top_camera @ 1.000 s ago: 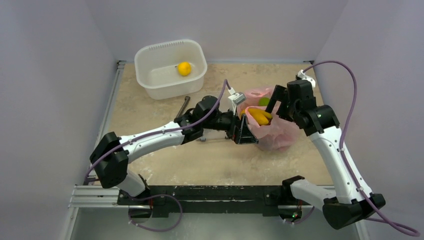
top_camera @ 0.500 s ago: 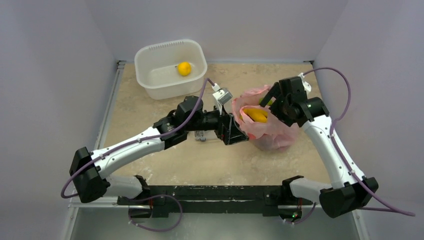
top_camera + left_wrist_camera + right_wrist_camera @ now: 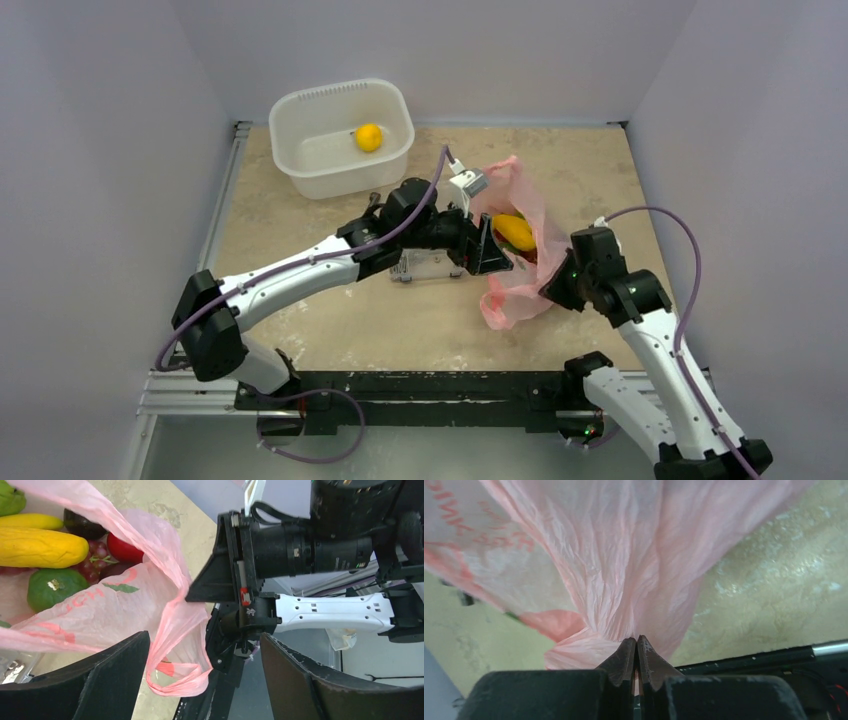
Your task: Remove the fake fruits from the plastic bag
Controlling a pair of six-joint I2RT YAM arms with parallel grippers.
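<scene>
The pink plastic bag (image 3: 520, 285) lies stretched out on the table, its mouth facing my left gripper (image 3: 497, 252). Inside it the left wrist view shows fake fruits: a yellow banana (image 3: 42, 547), a green lime (image 3: 52, 587), a red one (image 3: 125, 550) and dark grapes (image 3: 92, 562). My left gripper (image 3: 205, 675) is open, and a loop handle (image 3: 180, 665) of the bag hangs loose below its fingers. My right gripper (image 3: 552, 288) is at the bag's near right side. Its jaws (image 3: 636, 650) are shut on a gathered fold of the bag's film (image 3: 599, 555).
A white tub (image 3: 300, 170) at the back left holds one orange-yellow fruit (image 3: 369, 137). A clear box (image 3: 425, 265) of screws lies under my left wrist. Walls close in the table on the left, back and right.
My right gripper came from the bag's far side to its near side and shut on the film, dragging the bag toward the front. My left gripper swung back to the bag's mouth.
</scene>
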